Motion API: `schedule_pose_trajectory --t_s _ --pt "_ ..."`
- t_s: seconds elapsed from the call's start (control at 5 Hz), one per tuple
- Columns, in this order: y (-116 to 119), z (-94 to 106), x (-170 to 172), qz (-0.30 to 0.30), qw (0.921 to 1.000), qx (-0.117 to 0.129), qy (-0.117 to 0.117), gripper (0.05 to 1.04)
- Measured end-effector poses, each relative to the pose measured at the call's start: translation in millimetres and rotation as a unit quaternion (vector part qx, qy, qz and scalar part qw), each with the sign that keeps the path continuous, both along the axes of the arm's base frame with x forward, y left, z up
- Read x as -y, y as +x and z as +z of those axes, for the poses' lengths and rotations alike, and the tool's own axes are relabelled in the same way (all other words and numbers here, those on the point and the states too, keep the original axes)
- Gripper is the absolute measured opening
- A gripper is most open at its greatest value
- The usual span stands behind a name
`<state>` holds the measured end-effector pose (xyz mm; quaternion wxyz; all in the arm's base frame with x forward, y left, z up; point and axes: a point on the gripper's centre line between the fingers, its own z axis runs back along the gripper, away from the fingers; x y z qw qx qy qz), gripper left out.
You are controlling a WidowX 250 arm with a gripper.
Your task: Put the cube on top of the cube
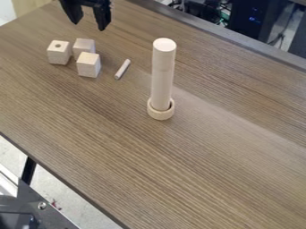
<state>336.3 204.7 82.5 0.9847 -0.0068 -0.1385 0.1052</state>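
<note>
- One round wooden cup or ring (160, 115) stands on the brown table (197, 165); whether it has a floor cannot be told.
- One tall pale cylinder (162, 74) stands upright in it, its foot inside the rim and the rest rising well above.
- Three wooden cubes lie close together on the table in the upper left part of the view, all at table level, none stacked.
- One of them, the holed cube (58, 55), has a single round opening in its top face; how deep it goes cannot be told.
- The rear cube (83, 45) is just beside it, its lower part partly hidden by the front cube (88, 67); whether these cubes touch cannot be told.
- One thin wooden peg (122, 69) lies flat near the front cube, apart from it, between the cubes and the cylinder.
- One black gripper (89, 25) hangs at the top edge of the view, beyond the cubes, its two fingers spread and released.
- Dark equipment (254, 20) and cables are beyond the table's far edge.
</note>
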Motion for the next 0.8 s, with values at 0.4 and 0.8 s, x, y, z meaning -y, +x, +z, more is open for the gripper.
schedule_pose_trajectory --t_s 0.4,0.8 --pt "-3.5 -19.4 2.6 0.001 0.9997 -0.022 -0.014 0.999" --pt "-3.8 -20.2 -0.4 0.003 0.9997 -0.022 -0.008 0.999"
